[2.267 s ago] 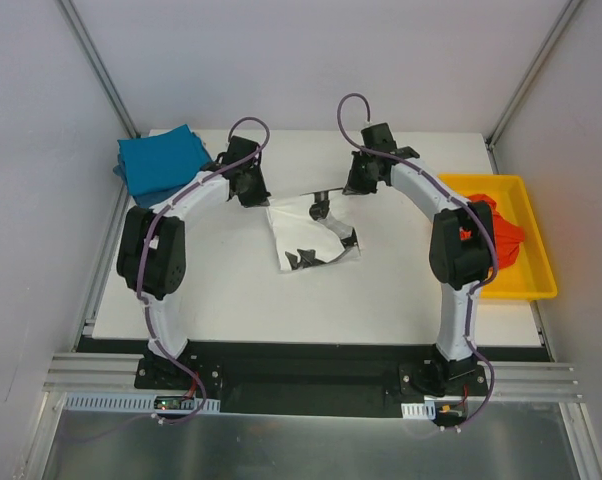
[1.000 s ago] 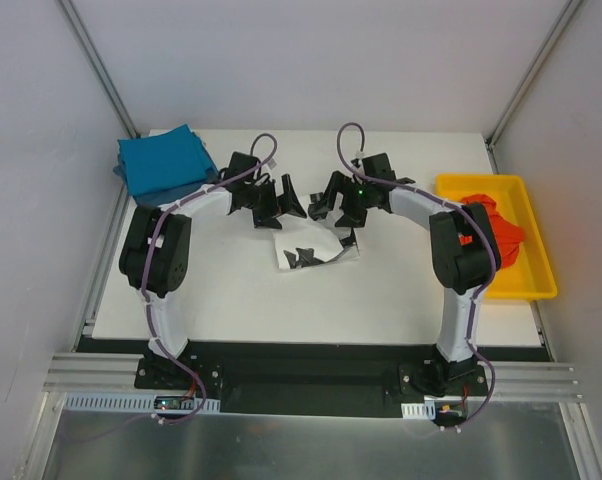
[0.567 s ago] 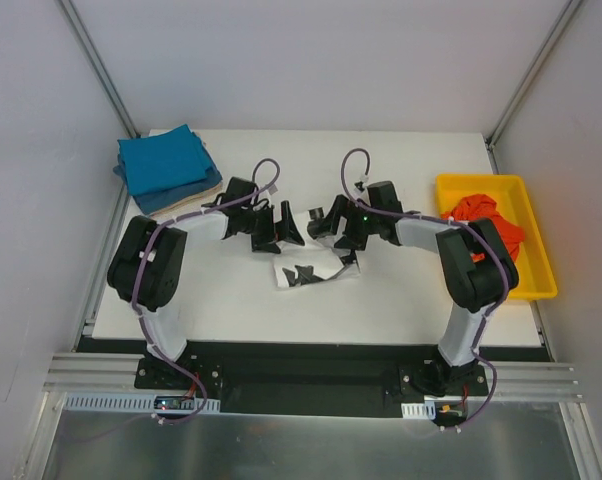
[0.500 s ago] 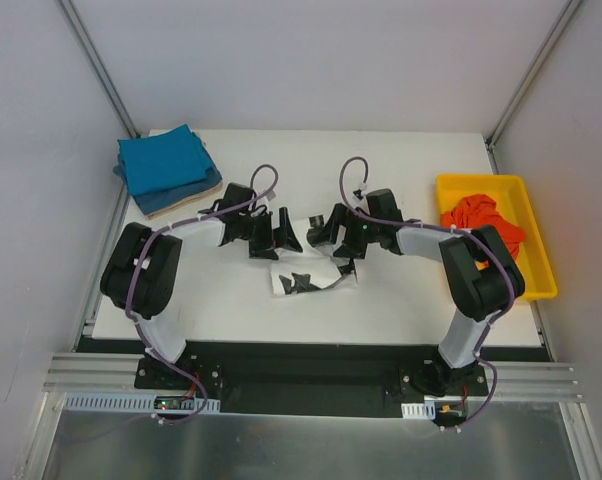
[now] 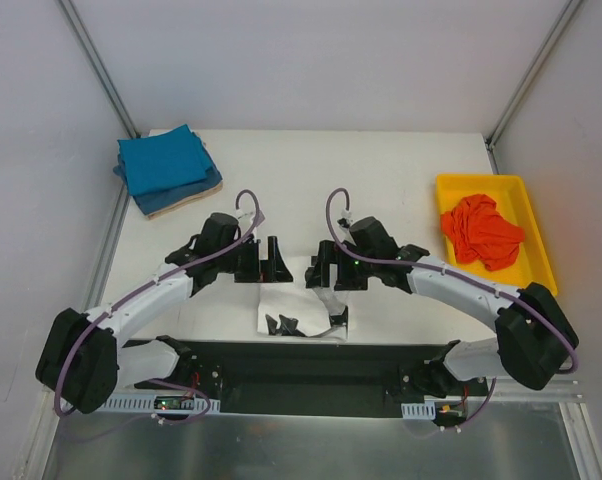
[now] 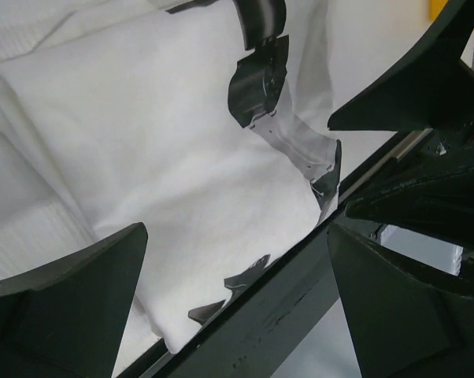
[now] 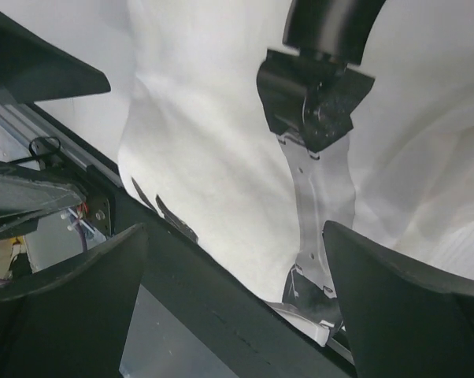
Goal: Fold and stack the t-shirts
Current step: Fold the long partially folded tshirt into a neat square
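1. Top external — the white t-shirt (image 5: 299, 305) lies folded at the near edge of the desk (image 5: 381, 180), with its long axis running left to right along that edge. The left fingers (image 5: 277, 266) and right fingers (image 5: 319, 272) hang just over its far side, one toward each end, so neither arm is clearly nearer. The teal-blue t-shirts (image 5: 164, 163) are stacked at the far-left corner, well apart from it and on the left arm's side. I judge that any carry to the stack would run that way. The orange-red t-shirt (image 5: 481, 230) sits in the yellow tray (image 5: 543, 262).
2. Left wrist — the left fingers (image 6: 72, 307) are spread wide and grip nothing. The white t-shirt (image 6: 142, 142) fills the gap beneath them.
3. Right wrist — the right fingers (image 7: 410, 315) are likewise wide apart and empty, with the white t-shirt (image 7: 205, 157) directly below.
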You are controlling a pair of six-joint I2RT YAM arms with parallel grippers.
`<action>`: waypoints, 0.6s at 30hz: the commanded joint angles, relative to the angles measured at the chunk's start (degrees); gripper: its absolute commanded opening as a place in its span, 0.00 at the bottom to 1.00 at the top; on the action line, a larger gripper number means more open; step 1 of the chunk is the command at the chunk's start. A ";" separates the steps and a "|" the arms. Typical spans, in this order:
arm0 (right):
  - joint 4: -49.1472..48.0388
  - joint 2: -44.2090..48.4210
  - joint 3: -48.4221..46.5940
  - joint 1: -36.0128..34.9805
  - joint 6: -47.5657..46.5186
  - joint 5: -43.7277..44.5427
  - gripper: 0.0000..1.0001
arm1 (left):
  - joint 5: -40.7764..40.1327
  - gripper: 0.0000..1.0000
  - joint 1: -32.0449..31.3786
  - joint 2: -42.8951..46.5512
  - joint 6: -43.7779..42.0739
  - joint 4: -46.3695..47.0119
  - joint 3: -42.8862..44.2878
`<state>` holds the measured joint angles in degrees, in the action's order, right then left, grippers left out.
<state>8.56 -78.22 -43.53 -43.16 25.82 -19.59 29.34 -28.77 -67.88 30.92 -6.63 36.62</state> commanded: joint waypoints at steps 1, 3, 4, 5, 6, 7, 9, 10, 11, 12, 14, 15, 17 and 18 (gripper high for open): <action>5.33 2.19 -5.42 0.27 -2.18 7.90 0.97 | -4.46 0.99 0.21 2.05 -0.15 -0.49 3.00; 5.59 0.79 -6.83 0.79 -2.80 9.74 0.97 | -5.08 0.99 0.21 -0.57 -0.68 -0.57 4.68; 5.42 0.17 -8.14 1.14 -2.97 9.84 0.97 | -5.43 0.99 0.21 -1.81 -1.12 -0.57 6.34; 5.42 -0.70 -8.67 1.49 -3.06 10.01 0.97 | -5.52 0.99 0.21 -3.13 -1.21 -0.49 7.14; 5.42 -1.49 -9.20 2.28 -3.15 10.19 0.97 | -5.35 1.00 0.21 -5.92 -1.30 -0.57 7.93; 5.42 -3.15 -10.08 2.55 -3.15 10.54 0.97 | -5.17 0.99 0.21 -7.43 -1.56 -0.57 9.42; 5.24 -4.74 -10.52 3.16 -3.15 12.20 0.97 | -5.79 0.99 0.30 -11.64 -1.65 -0.57 10.66; 5.07 -6.84 -10.70 3.51 -3.06 12.39 0.97 | -6.22 0.99 0.30 -12.97 -2.00 -0.57 11.71; 4.98 -7.91 -11.22 4.04 -3.06 12.21 0.97 | -7.27 0.99 0.30 -14.29 -2.09 -0.57 12.15; 4.89 -9.31 -11.49 5.18 -2.97 11.43 0.97 | -7.37 0.99 0.65 -17.00 -2.00 -0.57 12.59; 4.80 -13.16 -12.28 6.32 -2.71 10.81 0.97 | -6.58 0.99 1.09 -19.56 -1.91 -0.57 13.91; 4.37 -14.24 -12.37 7.46 -2.62 9.85 0.97 | -6.58 0.99 1.26 -21.84 -1.91 -0.57 14.35; 2.61 -17.56 -12.63 8.26 -2.18 9.49 0.97 | -6.67 0.99 1.53 -24.57 -2.09 -0.49 15.67; 2.43 -18.72 -12.98 8.87 -2.18 9.23 0.97 | -6.67 0.99 1.62 -25.28 -2.00 -0.57 15.93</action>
<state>12.27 -92.92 -53.82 -36.16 23.55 -9.87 23.46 -28.01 -90.04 30.33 -6.70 49.52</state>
